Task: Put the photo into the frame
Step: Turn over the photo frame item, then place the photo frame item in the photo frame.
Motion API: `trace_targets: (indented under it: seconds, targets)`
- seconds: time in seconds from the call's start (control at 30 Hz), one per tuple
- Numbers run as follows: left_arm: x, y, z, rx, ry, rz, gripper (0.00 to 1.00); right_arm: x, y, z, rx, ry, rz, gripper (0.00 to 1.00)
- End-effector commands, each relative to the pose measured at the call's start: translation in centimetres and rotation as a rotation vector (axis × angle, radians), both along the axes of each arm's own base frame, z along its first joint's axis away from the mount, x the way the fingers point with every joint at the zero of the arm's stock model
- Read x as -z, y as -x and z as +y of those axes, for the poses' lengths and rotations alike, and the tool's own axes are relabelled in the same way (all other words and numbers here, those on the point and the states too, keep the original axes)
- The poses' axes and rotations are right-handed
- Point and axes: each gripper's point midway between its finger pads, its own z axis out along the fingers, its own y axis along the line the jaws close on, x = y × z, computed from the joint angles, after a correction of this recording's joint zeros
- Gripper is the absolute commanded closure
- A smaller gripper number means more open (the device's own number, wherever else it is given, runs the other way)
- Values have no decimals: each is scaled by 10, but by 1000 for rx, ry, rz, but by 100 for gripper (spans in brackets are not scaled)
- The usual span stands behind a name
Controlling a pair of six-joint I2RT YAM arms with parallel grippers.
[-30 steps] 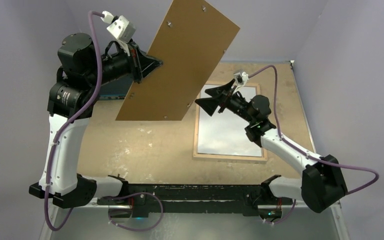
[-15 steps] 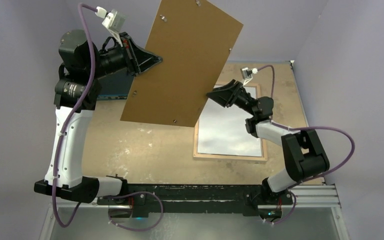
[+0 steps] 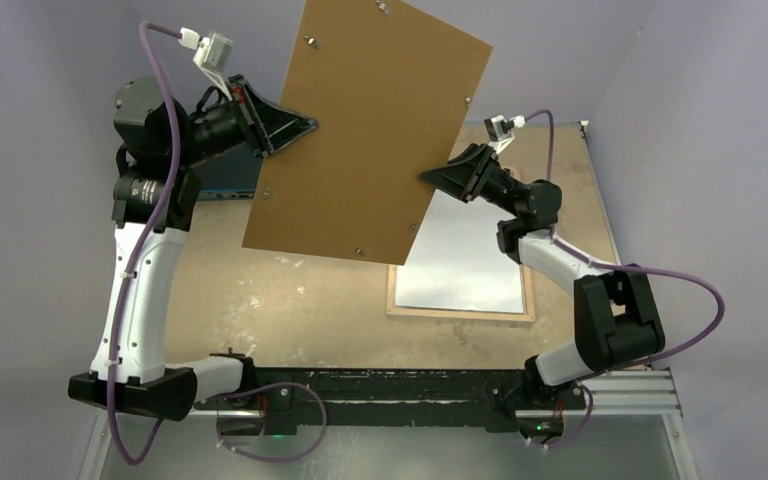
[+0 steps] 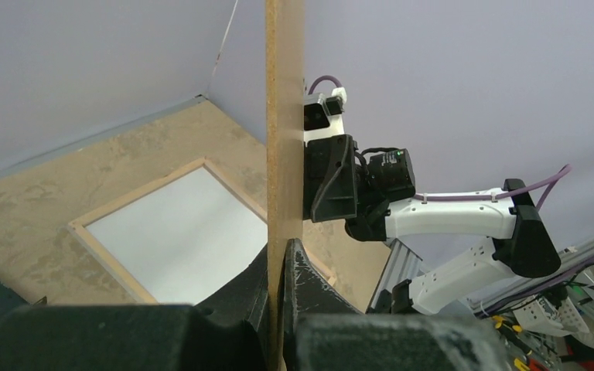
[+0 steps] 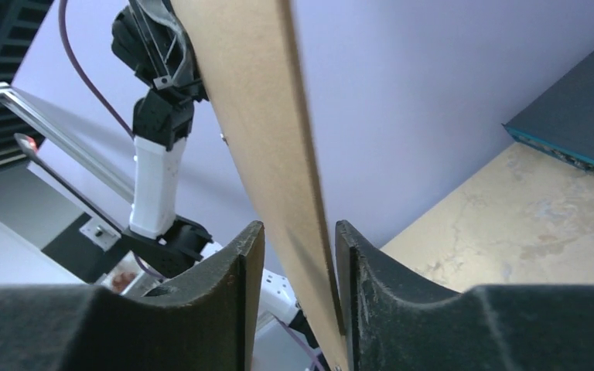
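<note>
1. The backing board point(image 3: 370, 130): a plain brown sheet with small metal fittings near its edges. I see it held up off the tabletop point(image 3: 290, 300), tilted, with its broad face toward my top camera.
2. The left hand point(image 3: 308, 124): at the board's left edge, about halfway along it. Its fingers are clamped on the board, one on each face. My left wrist view shows the board edge-on, rising straight out of the grip.
3. The right hand point(image 3: 430, 178): at the board's right edge, across from the left hand, with one finger on each face. In my right wrist view the board is close to one finger, with a clear gap to the other. The fingers do not yet grip the board but only straddle it.
4. The frame point(image 3: 393, 290): flat on the tabletop below the board, light wood back up, apart from both hands. From above, the board's lower right corner covers the frame's far left corner.
5. The photo: I cannot pick it out for certain. A pale sheet point(image 3: 460, 260) fills the frame's opening, but I cannot tell whether it is the print's white back or the pane.
6. A dark flat box point(image 3: 222, 190): on the tabletop left of the board, behind the left arm.
</note>
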Motion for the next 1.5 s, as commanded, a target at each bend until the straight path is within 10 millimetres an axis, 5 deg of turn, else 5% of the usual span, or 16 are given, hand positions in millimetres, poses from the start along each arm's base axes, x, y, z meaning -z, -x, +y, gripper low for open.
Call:
trace_targets:
  seconds: [0.0,0.1,0.17,0.23,0.43,0.5,0.6,0.9,1.17,1.47]
  targets:
    - [9,-11,6,-40,-8,5,100,-86,101,-26,-62,-224,-635,63]
    - [38,-31,12,-81,-53,77,99,-92,108,-32,-37,-243,-636,71]
    - [63,-43,20,-116,-95,133,93,-100,104,-41,36,-282,-592,92]
    - [86,-55,30,-157,-131,168,84,-104,102,-49,116,-315,-548,100]
    - [138,-74,48,-245,-241,216,42,-97,74,-51,310,-164,-363,100]
    - [149,-76,54,-266,-277,217,21,-87,61,-51,361,-93,-288,100]
    - [166,-76,61,-278,-348,216,13,-73,44,-57,445,-2,-184,100]
    - [193,-67,84,-309,-554,132,9,-5,-19,-76,615,353,229,100]
    - [227,-64,91,-274,-657,122,10,33,-30,-96,579,509,319,100]
    - [261,-64,93,-218,-710,171,15,48,-42,-141,591,618,360,100]
